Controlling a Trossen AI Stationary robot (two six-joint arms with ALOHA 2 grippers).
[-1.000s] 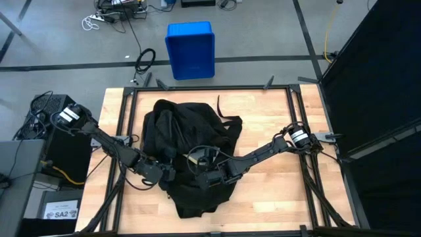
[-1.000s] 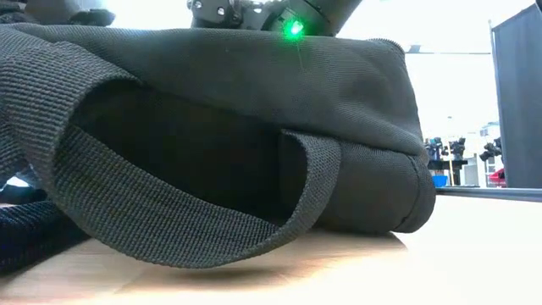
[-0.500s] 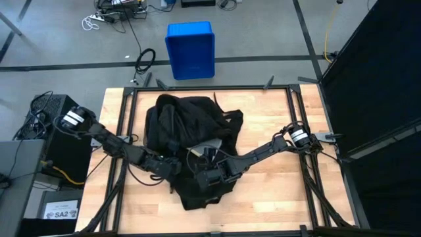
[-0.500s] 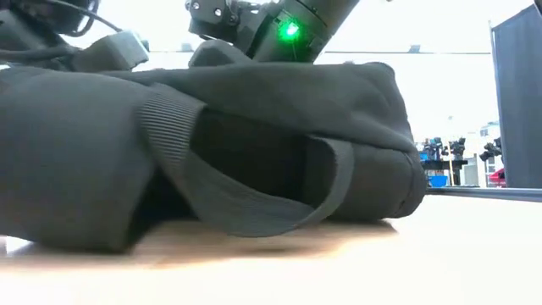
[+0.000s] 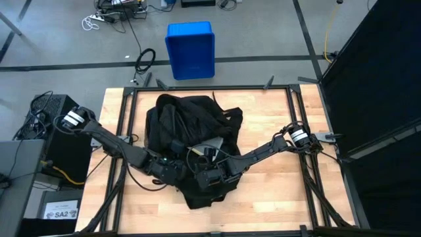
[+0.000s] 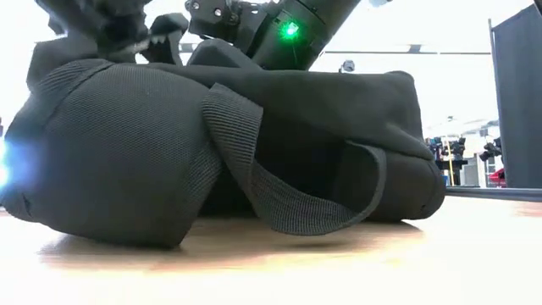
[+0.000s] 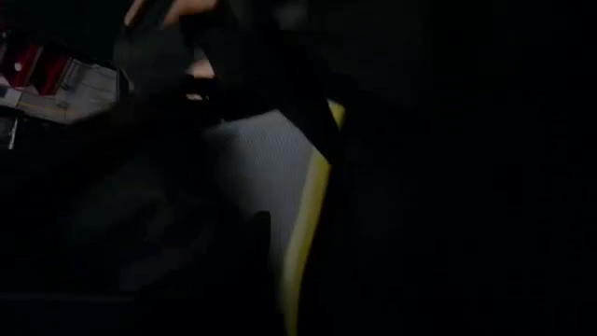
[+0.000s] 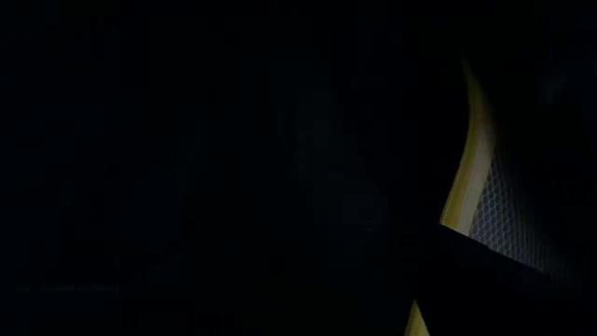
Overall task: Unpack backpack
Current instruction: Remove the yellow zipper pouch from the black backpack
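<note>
The large black backpack (image 5: 191,125) lies in the middle of the table, its near end bulging in the low view (image 6: 127,161) with a webbing strap loop (image 6: 288,203) hanging to the wood. My left gripper (image 5: 172,172) and right gripper (image 5: 205,176) sit close together at the backpack's near part, low among its fabric. Both wrist views are dark. They show mostly black cloth, a yellow trim (image 7: 308,215) (image 8: 466,177) and grey mesh (image 7: 270,159). A grey patch (image 5: 209,144) shows between folds on top of the backpack.
A blue plastic bin (image 5: 190,49) stands on the floor beyond the table's far edge. Black rails (image 5: 125,131) run along the table's left and right sides. Bare wood (image 5: 276,191) lies to the right of and near the backpack.
My left gripper has risen a little and moved slightly toward the table's far edge. The backpack's near end has drawn back toward the far edge and bunched up higher. In the low view it has receded, and its strap loop now hangs down in front.
</note>
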